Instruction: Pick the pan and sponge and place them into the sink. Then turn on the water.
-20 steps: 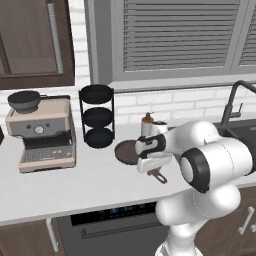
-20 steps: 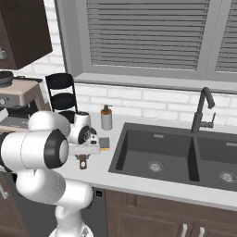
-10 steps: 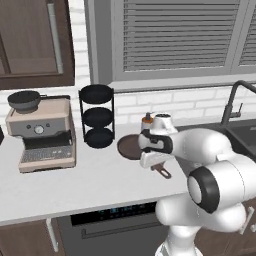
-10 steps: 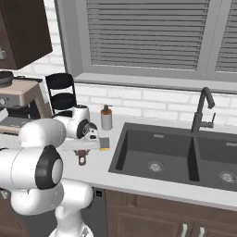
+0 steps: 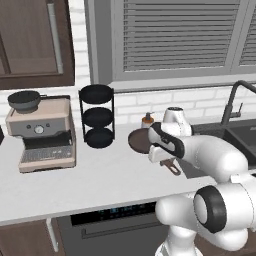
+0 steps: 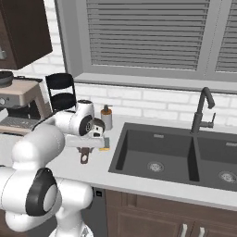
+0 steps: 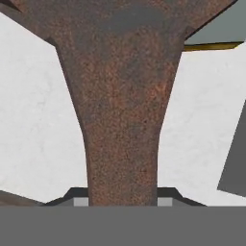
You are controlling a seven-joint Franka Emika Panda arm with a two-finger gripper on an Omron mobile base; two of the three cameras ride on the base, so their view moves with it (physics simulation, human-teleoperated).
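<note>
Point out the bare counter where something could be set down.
Free: the front counter between coffee machine and pan. Crowded: the strip before the sink, with pan, sponge, soap bottle and gripper.

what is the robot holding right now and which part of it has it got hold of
The tool is shut on the pan, gripping it by its brown handle.

Robot arm (image 5: 210,155): glossy white rounded shell segments, bulbous at joints. Joint caps: round, white discs w/ black ring surround, one large at lower link. Black band across wrist section. Wrist end-cap: white cylinder, grey top face. Claw (image 7: 123,199): small dark finger tips w/ light grey pads.
</note>
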